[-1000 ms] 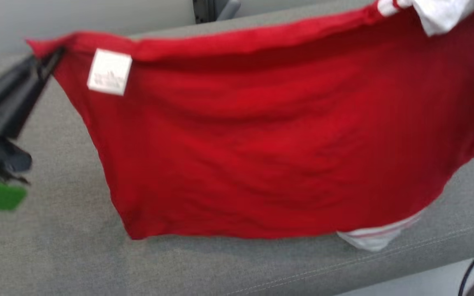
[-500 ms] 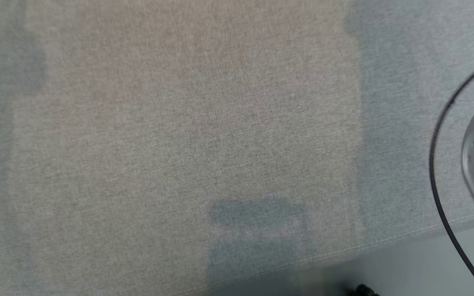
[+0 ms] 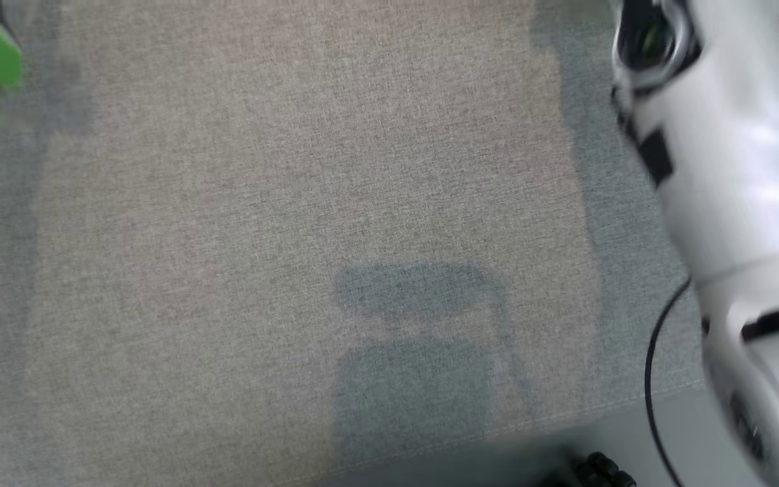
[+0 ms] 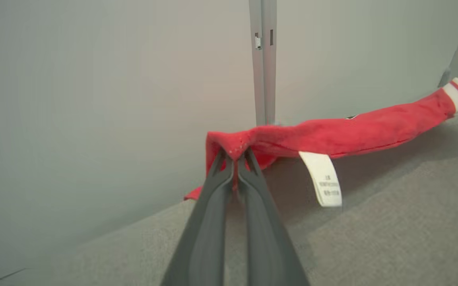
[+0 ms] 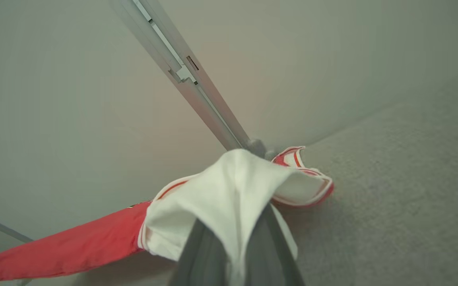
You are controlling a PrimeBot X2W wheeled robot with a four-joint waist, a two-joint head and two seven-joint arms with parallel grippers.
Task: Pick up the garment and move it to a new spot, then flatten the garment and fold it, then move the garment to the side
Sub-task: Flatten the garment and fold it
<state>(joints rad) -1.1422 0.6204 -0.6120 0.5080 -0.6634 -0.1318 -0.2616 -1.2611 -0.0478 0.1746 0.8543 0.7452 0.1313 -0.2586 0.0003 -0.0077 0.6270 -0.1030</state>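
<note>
The left tool [image 4: 235,154] is clamped on a red corner of the red-and-white shirt [image 4: 352,133], and the right tool [image 5: 233,246] on its white sleeve [image 5: 229,186]. The shirt hangs stretched between them along the far edge of the grey fabric worktop [image 4: 392,230].

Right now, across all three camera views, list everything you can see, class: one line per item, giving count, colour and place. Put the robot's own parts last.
garment: one, red with a white, red-striped end, stretched between the two hands over the cushion
label: one, white, hanging from the garment's edge near the left hand
cushion: one, grey fabric, beneath the garment
wall: one, pale grey, behind the cushion
metal post: one, silver, against the wall
cable: one, black, lower right of the head view
forearm: one, white, right side of the head view
left hand: one, dark grey, shut on the garment's red corner
right hand: one, dark grey, shut on the garment's white end
</note>
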